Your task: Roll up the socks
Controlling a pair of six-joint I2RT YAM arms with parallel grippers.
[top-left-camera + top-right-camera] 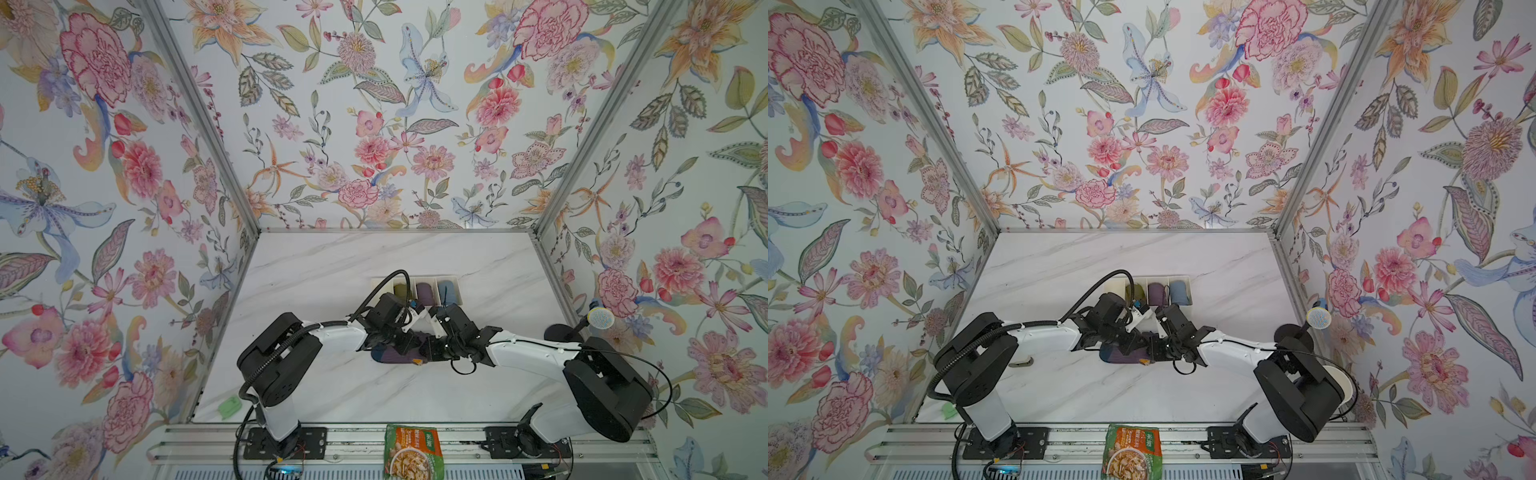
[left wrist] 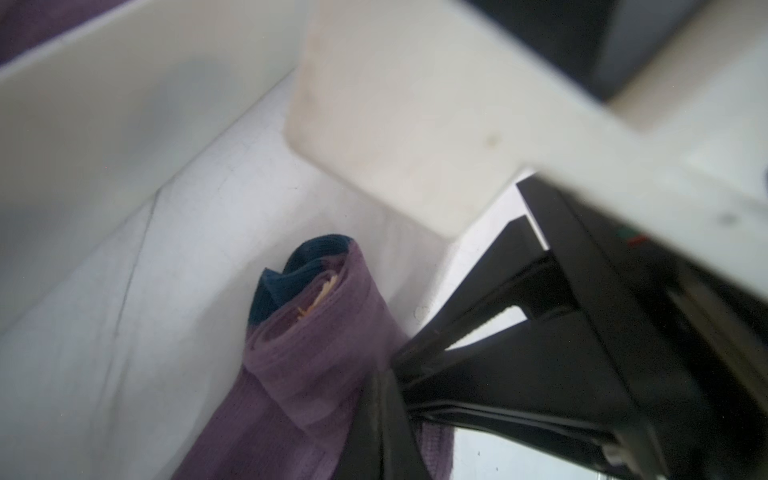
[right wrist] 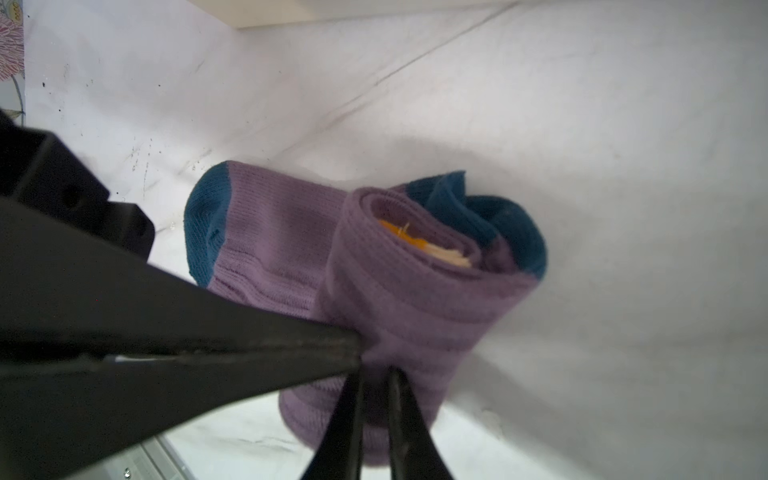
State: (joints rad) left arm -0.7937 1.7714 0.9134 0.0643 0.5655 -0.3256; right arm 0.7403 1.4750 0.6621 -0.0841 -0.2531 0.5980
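Pinching the part-rolled purple ribbed socks (image 3: 415, 299) (navy toes) on the white marble table (image 3: 582, 124): right pincer (image 3: 376, 399); left pincer (image 3: 354, 347) closed, tip touching them.

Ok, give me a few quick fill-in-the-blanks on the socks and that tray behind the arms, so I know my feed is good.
1. The right gripper is shut on the socks, whose rolled part is mainly ___ on the outside.
2. The tray behind the arms has ___ filled compartments.
3. In it, the purple bundle sits between the olive-green bundle and the light ___ one.

Missing words: purple; three; blue.
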